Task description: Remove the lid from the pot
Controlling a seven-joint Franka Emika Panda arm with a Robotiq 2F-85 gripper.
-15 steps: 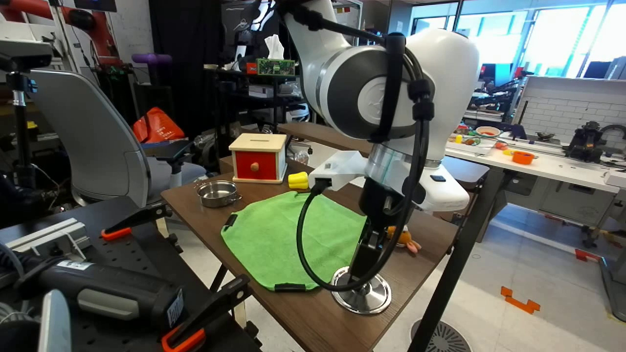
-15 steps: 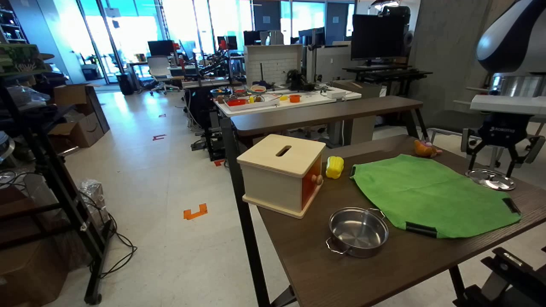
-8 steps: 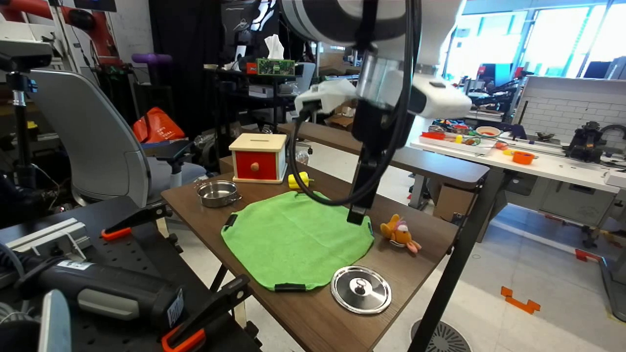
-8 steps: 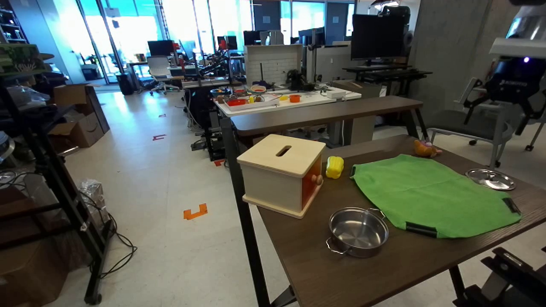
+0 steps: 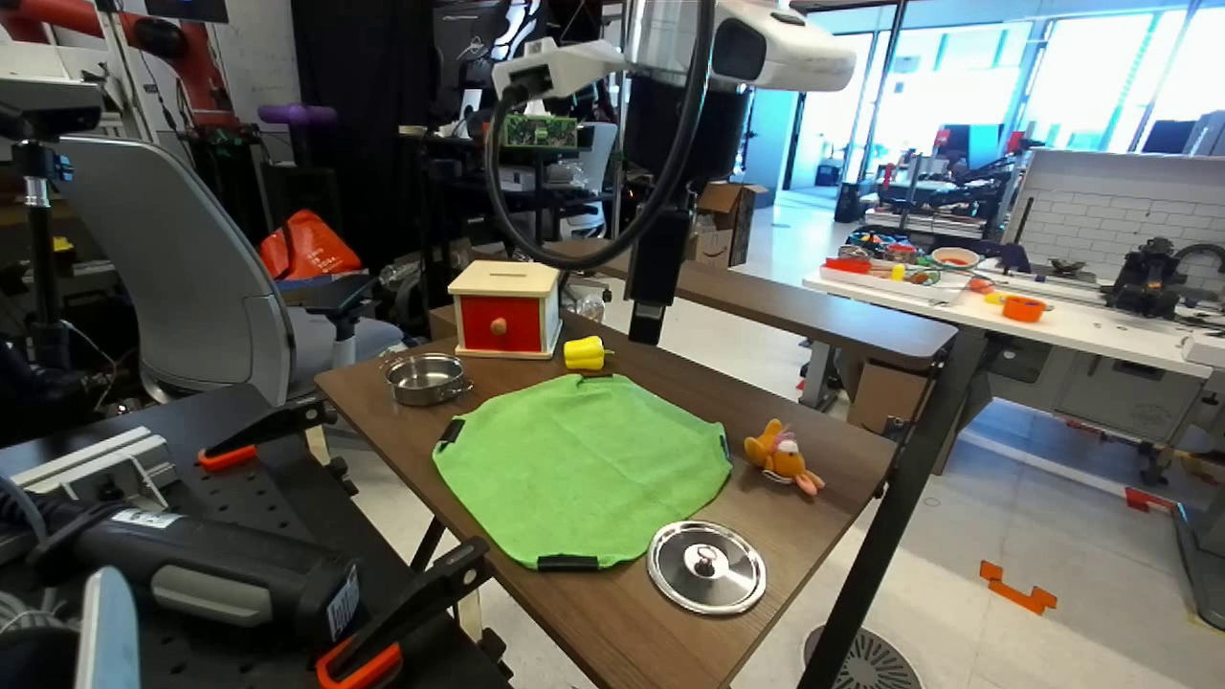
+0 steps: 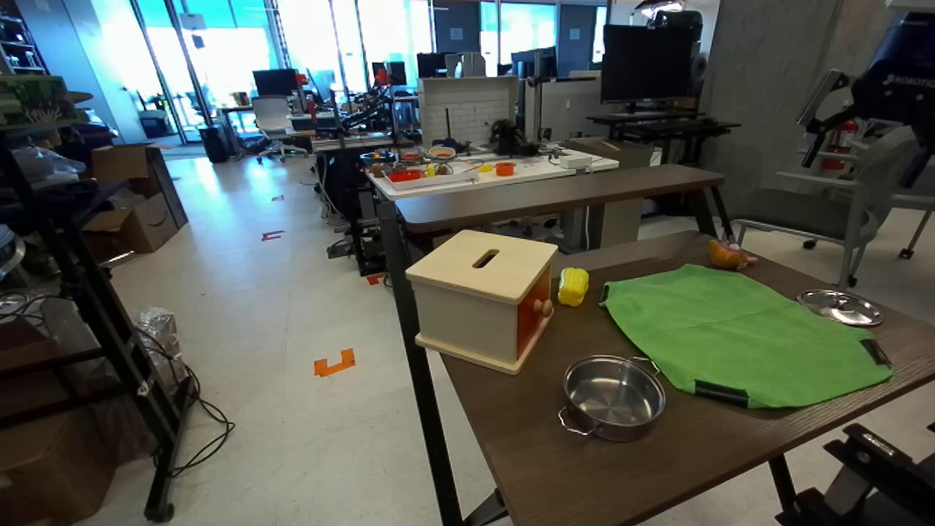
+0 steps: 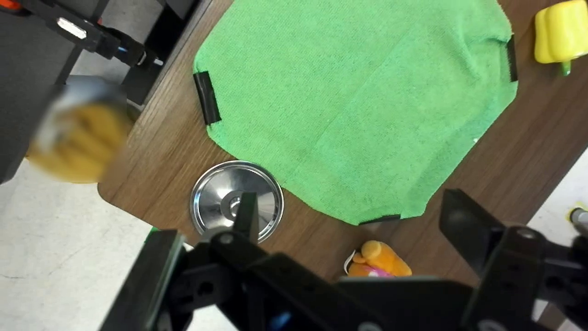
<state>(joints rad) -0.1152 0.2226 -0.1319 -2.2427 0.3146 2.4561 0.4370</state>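
On table (image 6: 544, 467): one pot (image 6: 615, 400), one lid (image 5: 706, 568) (apart).

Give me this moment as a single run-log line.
pot: uncovered; lid: lying on table beside green cloth; gripper: open, holding nothing, clear of lid; status: lid removal looks done

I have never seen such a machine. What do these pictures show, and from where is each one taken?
The machine is a robot arm with a two-fingered gripper. Two views come from cameras outside the robot; the third comes from a camera on its wrist, looking down past the fingers. On the table lie a green cloth, a box with a red front, a yellow pepper and an orange toy. The small metal pot stands near the box, uncovered. Its round lid lies beside the cloth, away from the pot. The gripper hangs open in the air, holding nothing.
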